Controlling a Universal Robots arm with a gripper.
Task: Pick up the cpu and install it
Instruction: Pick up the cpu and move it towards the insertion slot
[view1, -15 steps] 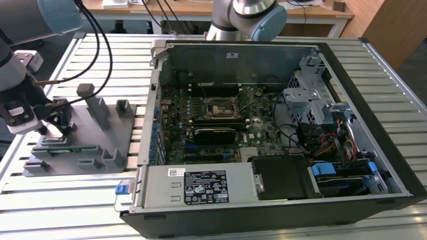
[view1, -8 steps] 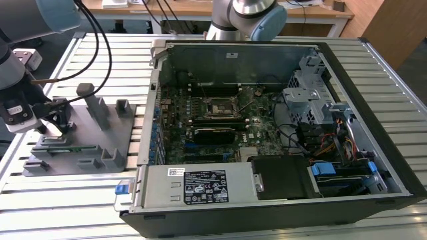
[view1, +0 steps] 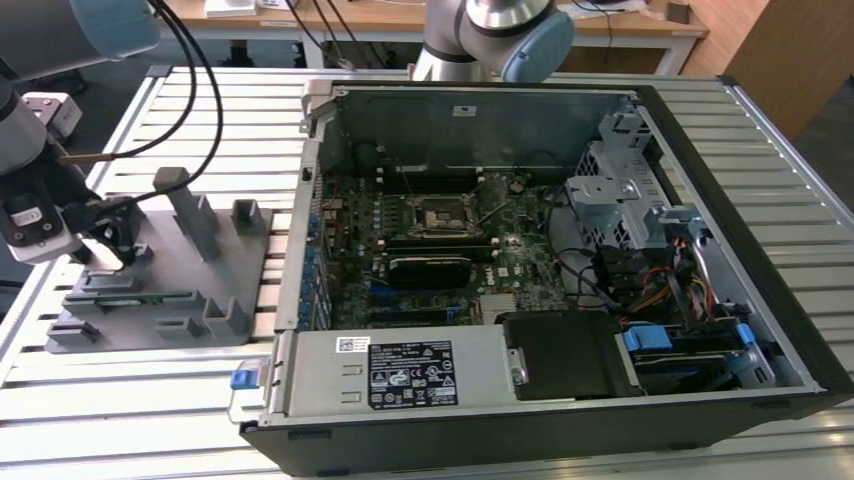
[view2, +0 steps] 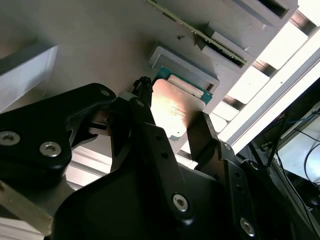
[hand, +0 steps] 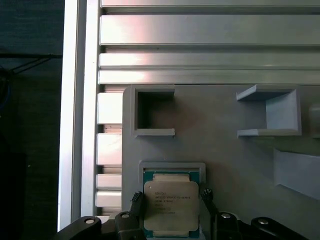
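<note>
One open computer case, motherboard inside, on slatted table. One grey fixture plate beside case, toward exterior view's left, near table edge. One gripper low over plate, straddling one cpu; whether clamped or loose, cannot tell. Cpu lies flat in pocket at plate's edge. Two further pockets nearby.
</note>
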